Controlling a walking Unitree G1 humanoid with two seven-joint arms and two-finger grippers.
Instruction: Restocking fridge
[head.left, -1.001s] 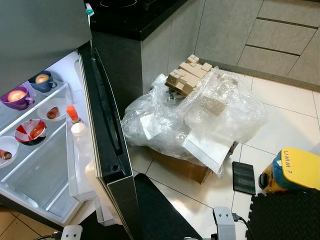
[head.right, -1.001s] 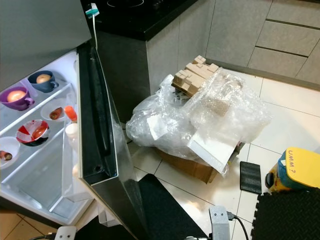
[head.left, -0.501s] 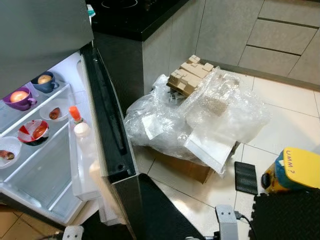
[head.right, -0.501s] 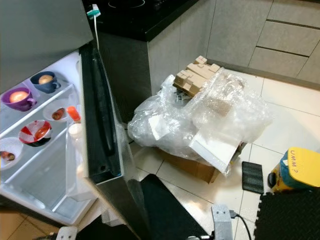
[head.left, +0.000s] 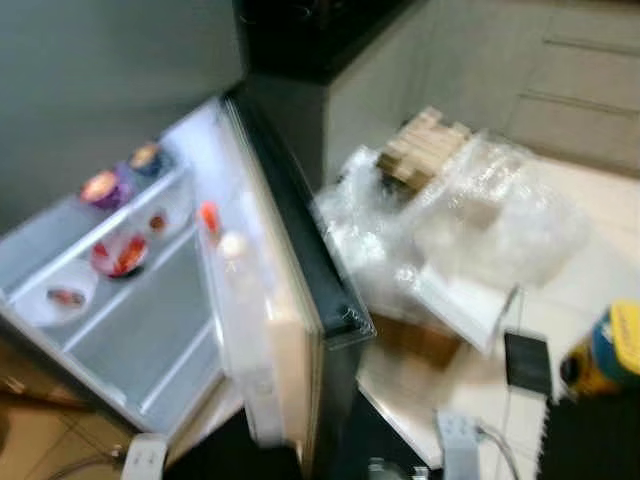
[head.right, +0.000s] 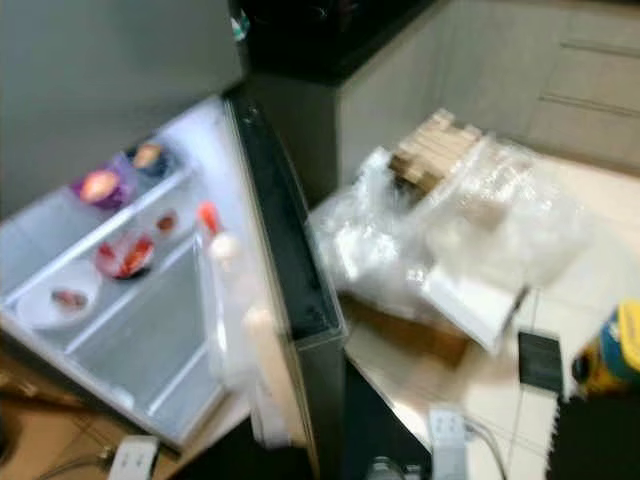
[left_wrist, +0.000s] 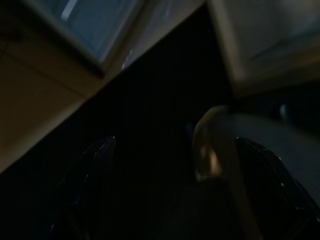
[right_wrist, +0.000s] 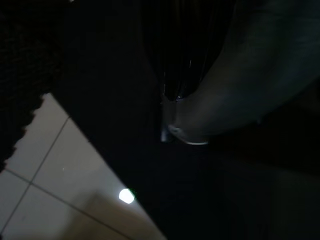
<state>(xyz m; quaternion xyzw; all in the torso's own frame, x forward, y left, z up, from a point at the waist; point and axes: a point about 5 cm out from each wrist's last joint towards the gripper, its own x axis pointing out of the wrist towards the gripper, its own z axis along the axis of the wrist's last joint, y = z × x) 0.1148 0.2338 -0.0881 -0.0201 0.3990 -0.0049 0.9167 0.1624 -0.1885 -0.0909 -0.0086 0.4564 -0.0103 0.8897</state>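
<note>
Looking blurry, the fridge (head.left: 150, 300) stands open ahead of both end effectors, which hang low by the floor. The left end effector (left_wrist: 175, 190) looks spread and holds nothing; the right one I cannot tell. 3 bowls (head.left: 118, 252) sit on shelves. Next: fetch food, I think.

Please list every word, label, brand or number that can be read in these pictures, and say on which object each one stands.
No text can be read now; the head camera pictures are blurred.
Yellow container on the floor at the right: any print on its top is too blurred to read.
Bottle with the orange cap in the fridge door: no readable label.
Cardboard under the plastic wrap: no print visible.
Wrist views: too dark for any text.
</note>
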